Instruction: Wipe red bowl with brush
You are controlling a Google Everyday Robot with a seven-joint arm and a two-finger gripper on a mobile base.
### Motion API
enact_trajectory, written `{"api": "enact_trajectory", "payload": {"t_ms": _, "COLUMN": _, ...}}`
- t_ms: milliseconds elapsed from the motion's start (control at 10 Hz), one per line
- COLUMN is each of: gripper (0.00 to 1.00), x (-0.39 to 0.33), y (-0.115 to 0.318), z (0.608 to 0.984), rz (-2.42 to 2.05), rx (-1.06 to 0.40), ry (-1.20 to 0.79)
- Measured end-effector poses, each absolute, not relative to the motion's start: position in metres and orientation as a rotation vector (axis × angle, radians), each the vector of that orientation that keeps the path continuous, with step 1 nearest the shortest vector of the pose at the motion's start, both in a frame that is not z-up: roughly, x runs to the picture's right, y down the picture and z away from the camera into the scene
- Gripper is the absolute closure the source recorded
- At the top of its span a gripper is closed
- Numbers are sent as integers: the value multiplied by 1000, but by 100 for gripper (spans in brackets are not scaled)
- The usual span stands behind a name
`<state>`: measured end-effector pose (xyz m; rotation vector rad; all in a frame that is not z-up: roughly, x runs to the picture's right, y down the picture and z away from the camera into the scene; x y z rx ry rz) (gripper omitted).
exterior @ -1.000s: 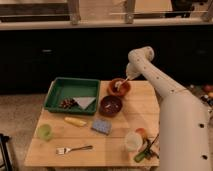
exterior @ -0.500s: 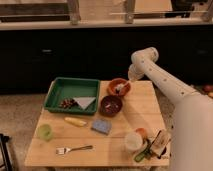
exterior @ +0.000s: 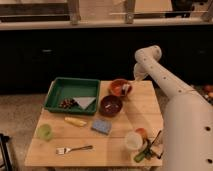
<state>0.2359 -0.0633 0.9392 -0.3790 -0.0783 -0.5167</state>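
Camera view: wooden table (exterior: 125,117) w/ robot arm (exterior: 170,90) reaching in from the 3 o'clock side. Gripper (exterior: 136,76) hangs over table's back edge, approx 1 o'clock from red bowl (exterior: 117,88) and apart from it; can't tell how wide it's set. Red bowl sits at table's 12 o'clock, just beside right wall of green tray (exterior: 70,90). Brush (exterior: 125,89) head is in red bowl, whitish bit at bowl's 3 o'clock side, handle in gripper. Maroon bowl (exterior: 111,105) is at 6 o'clock of red bowl, v. close. Tray, at 10 o'clock, holds white napkin (exterior: 85,102) & dark bits (exterior: 66,104). Blue sponge (exterior: 101,126) near centre, yellow item (exterior: 75,121) at its 9 o'clock. Green cup (exterior: 45,131) at 8 o'clock, fork (exterior: 74,149) at 7, white cup (exterior: 132,141) at 5.
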Motion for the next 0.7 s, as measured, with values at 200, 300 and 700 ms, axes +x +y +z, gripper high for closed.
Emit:
{"api": "enact_trajectory", "payload": {"t_ms": 200, "gripper": 99, "x": 236, "y": -68, "z": 947, "rz": -510, "rx": -381, "ry": -74}}
{"api": "enact_trajectory", "payload": {"t_ms": 300, "gripper": 99, "x": 227, "y": -72, "z": 950, "rz": -515, "rx": -376, "ry": -81}}
{"api": "enact_trajectory", "payload": {"t_ms": 700, "gripper": 99, "x": 195, "y": -74, "z": 959, "rz": -550, "rx": -357, "ry": -132}}
